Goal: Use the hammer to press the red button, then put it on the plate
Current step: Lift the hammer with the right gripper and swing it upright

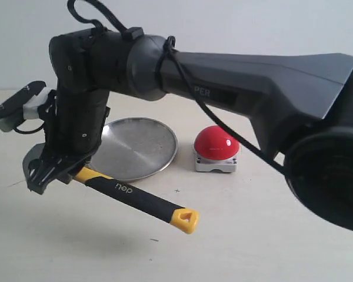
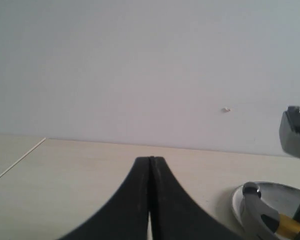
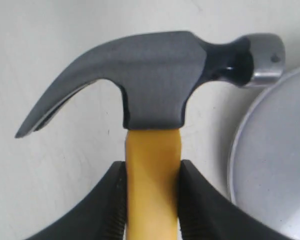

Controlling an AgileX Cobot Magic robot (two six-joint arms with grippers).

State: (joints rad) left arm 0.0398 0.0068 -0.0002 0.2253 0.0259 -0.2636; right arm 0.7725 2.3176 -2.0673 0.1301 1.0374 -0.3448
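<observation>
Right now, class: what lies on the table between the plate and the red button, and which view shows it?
Nothing: the table between the plate and the red button is bare. The exterior view shows this.

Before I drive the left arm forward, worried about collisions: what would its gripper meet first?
Probably nothing nearby: the left gripper points across the table toward the wall; hammer and plate sit off its line. Depth is unclear.

Right arm reaches across, jaws clamped; left jaws closed
</observation>
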